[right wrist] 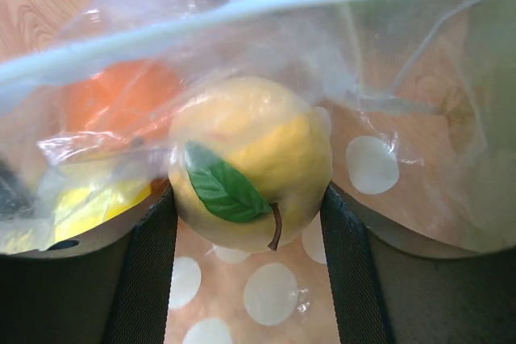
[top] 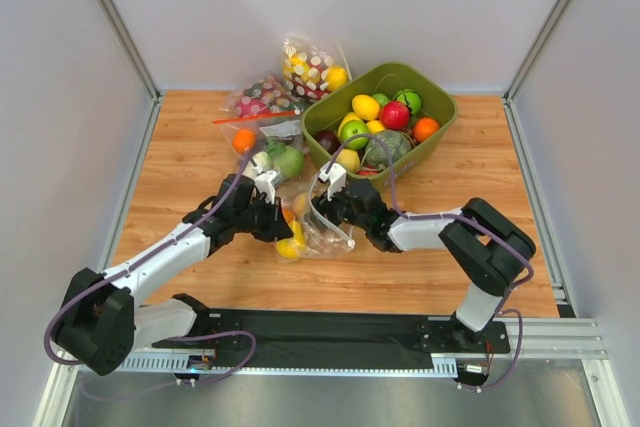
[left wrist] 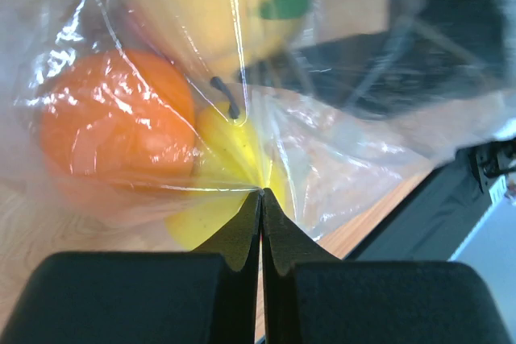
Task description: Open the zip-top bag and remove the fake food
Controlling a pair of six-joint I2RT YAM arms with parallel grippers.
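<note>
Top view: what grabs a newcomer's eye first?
The polka-dot zip-top bag at mid-table, held between both grippers: the left gripper pinches its plastic, the right gripper squeezes a yellow fake fruit inside. Behind it, a green bin heaped with colourful fruit.

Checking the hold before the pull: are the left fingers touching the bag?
Touching. The left wrist view shows the left fingers shut, with clear film of the bag pinched between their tips.

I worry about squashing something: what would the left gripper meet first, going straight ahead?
Probably the small yellow plastic fruit inside the clear polka-dot plastic bag, just beyond the left gripper, which is shut on the bag's film; depth is unclear.
</note>
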